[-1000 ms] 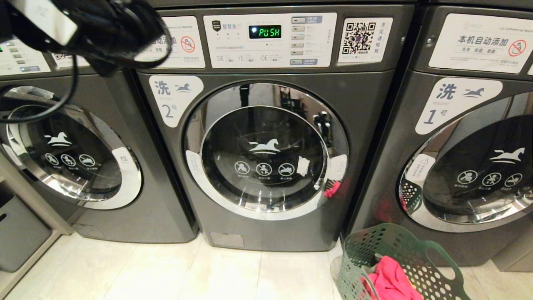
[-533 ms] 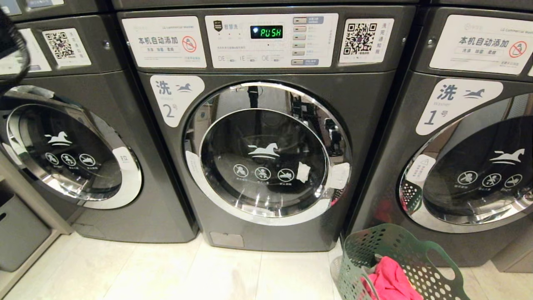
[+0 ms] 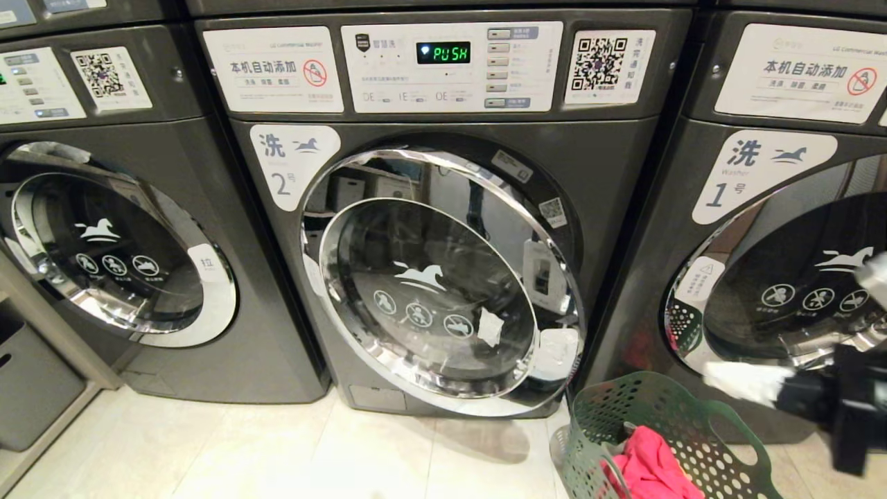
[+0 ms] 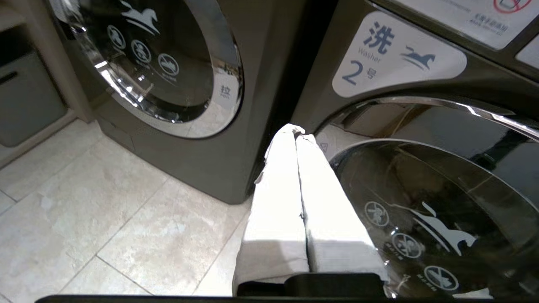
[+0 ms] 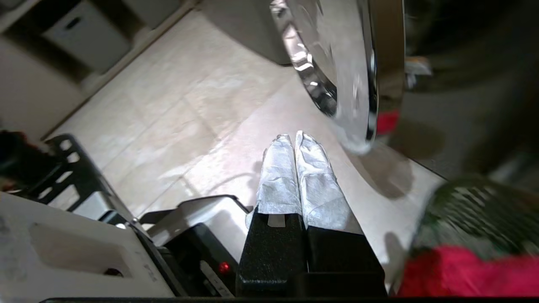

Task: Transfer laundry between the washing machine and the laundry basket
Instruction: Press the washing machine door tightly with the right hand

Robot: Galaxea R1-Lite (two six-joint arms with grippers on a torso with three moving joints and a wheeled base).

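Observation:
The middle washing machine [image 3: 443,208], marked 2, has its round glass door [image 3: 429,298] standing partly open, hinged on the left. A green perforated laundry basket [image 3: 665,416] sits on the floor at the lower right, holding a pink garment [image 3: 648,468]. My right gripper [image 3: 717,376] comes in from the right edge above the basket, shut and empty. In the right wrist view it [image 5: 293,136] points at the floor beside the door's chrome rim [image 5: 345,75], with the basket [image 5: 476,202] close by. My left gripper [image 4: 294,130] is shut and empty, left of the door [image 4: 421,189].
Washers with closed doors stand at the left [image 3: 118,249] and right [image 3: 790,277]. A grey bin [image 3: 28,388] sits in a low shelf at the far left. My own base [image 5: 84,252] shows over the tiled floor [image 3: 277,450].
The middle washer's door has swung from closed to partly open. My left arm has left the head view at the upper left. The right gripper has come in at the right edge.

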